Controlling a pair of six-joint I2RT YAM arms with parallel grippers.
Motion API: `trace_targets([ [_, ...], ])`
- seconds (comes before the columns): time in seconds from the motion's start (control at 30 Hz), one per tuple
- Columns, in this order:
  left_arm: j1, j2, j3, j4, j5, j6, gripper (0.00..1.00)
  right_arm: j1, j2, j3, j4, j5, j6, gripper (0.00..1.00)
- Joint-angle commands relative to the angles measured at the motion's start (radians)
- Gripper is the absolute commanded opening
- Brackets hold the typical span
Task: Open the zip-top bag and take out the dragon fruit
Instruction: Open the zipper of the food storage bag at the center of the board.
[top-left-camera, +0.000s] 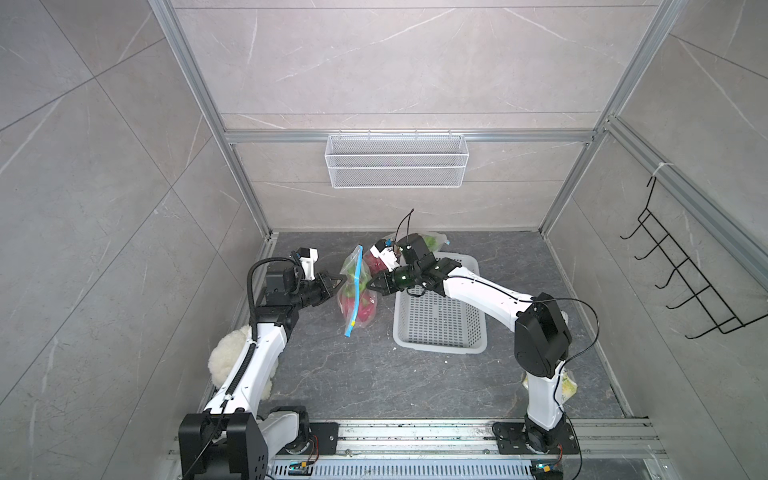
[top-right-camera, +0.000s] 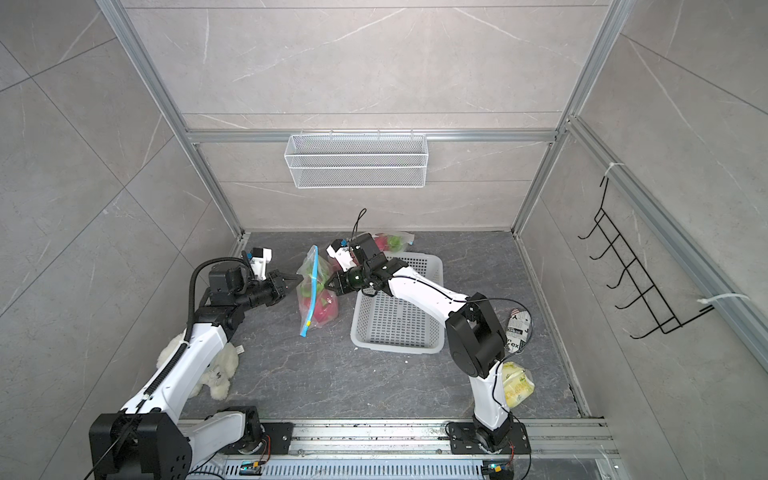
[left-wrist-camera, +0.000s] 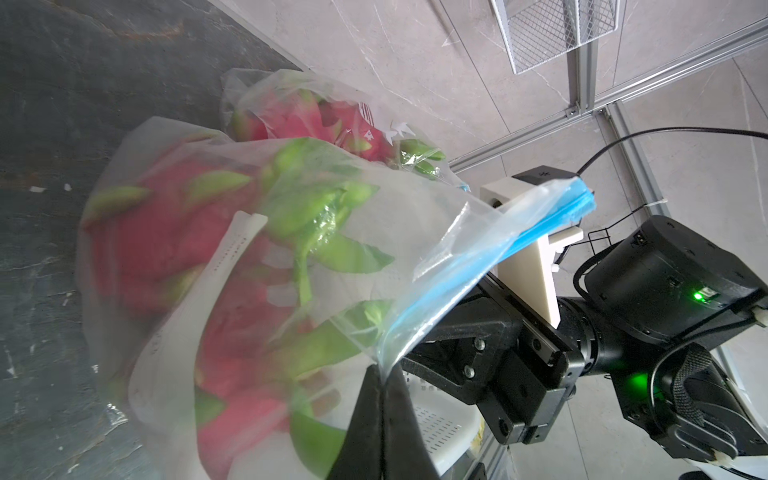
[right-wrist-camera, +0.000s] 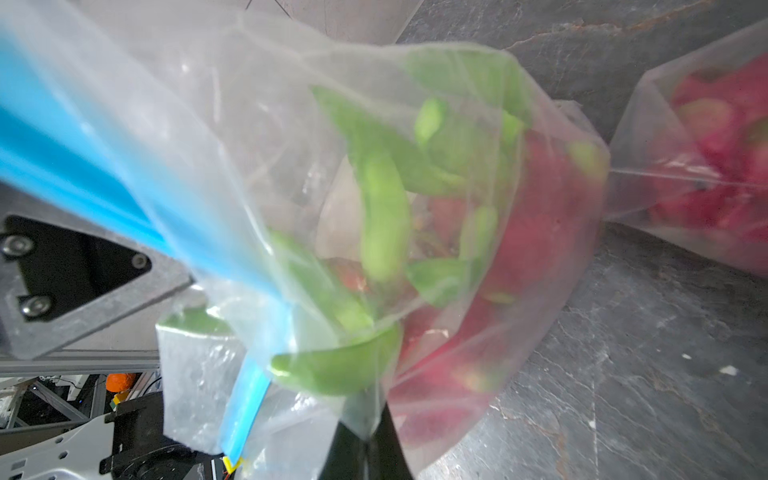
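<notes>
While left gripper (top-left-camera: 340, 280) and right gripper (top-left-camera: 368, 286) clamp its film, the zip-top bag (top-left-camera: 351, 266) stands zip-edge up.
Zip strip (top-left-camera: 355, 291) runs near-to-far; dragon fruit (top-left-camera: 368, 311) tips point up; label panel (left-wrist-camera: 232, 253) blurred.

Magenta-pink skin with green tips is being flaunted by the dragon fruit (top-left-camera: 365, 311), a blue strip by the clear zip-top bag (top-left-camera: 348, 270).

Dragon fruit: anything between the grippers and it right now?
Yes. The clear zip-top bag encloses the dragon fruit; its blue zip strip looks shut. Left gripper and right gripper each pinch only film, on opposite sides.
</notes>
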Motion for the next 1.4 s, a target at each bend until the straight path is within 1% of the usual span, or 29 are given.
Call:
trace_targets([
  [0.0, 0.030, -0.028, 0.045, -0.007, -0.027, 0.037, 0.00, -0.009, -0.046, -0.006, -0.052, 0.041, -0.020, 0.00],
  [0.3, 0.080, -0.070, 0.065, -0.084, -0.052, 0.096, 0.00, -0.035, -0.055, -0.051, -0.060, 0.093, -0.005, 0.00],
  [0.4, 0.090, -0.079, 0.068, -0.094, -0.052, 0.104, 0.00, -0.045, -0.061, -0.064, -0.058, 0.112, 0.003, 0.00],
  [0.5, 0.092, -0.079, 0.067, -0.086, -0.042, 0.098, 0.00, -0.051, -0.065, -0.069, -0.050, 0.103, 0.011, 0.00],
  [0.63, 0.092, -0.057, 0.052, -0.021, 0.041, 0.037, 0.00, -0.050, -0.070, -0.065, -0.008, 0.027, 0.041, 0.08],
  [0.7, 0.089, -0.042, 0.045, 0.014, 0.094, 0.000, 0.00, -0.047, -0.086, -0.048, -0.005, -0.001, 0.057, 0.15],
  [0.8, 0.080, -0.028, 0.033, 0.059, 0.153, -0.055, 0.00, -0.035, -0.137, -0.047, 0.007, 0.009, 0.058, 0.21],
  [0.87, 0.070, -0.039, 0.021, 0.088, 0.166, -0.087, 0.00, -0.025, -0.173, -0.053, 0.008, 0.033, 0.059, 0.26],
  [0.97, 0.055, -0.056, -0.002, 0.140, 0.173, -0.128, 0.00, 0.003, -0.214, -0.067, 0.015, 0.069, 0.059, 0.26],
  [1.07, 0.033, -0.054, -0.014, 0.183, 0.177, -0.165, 0.00, 0.039, -0.231, -0.067, 0.023, 0.078, 0.062, 0.25],
  [1.2, -0.002, -0.035, -0.017, 0.212, 0.172, -0.186, 0.00, 0.063, -0.230, -0.065, 0.029, 0.093, 0.069, 0.24],
  [1.3, -0.011, -0.034, -0.031, 0.246, 0.160, -0.209, 0.00, 0.068, -0.219, -0.068, 0.037, 0.104, 0.076, 0.24],
  [1.37, -0.013, -0.036, -0.040, 0.280, 0.156, -0.230, 0.00, 0.071, -0.186, -0.049, 0.037, 0.090, 0.085, 0.20],
])
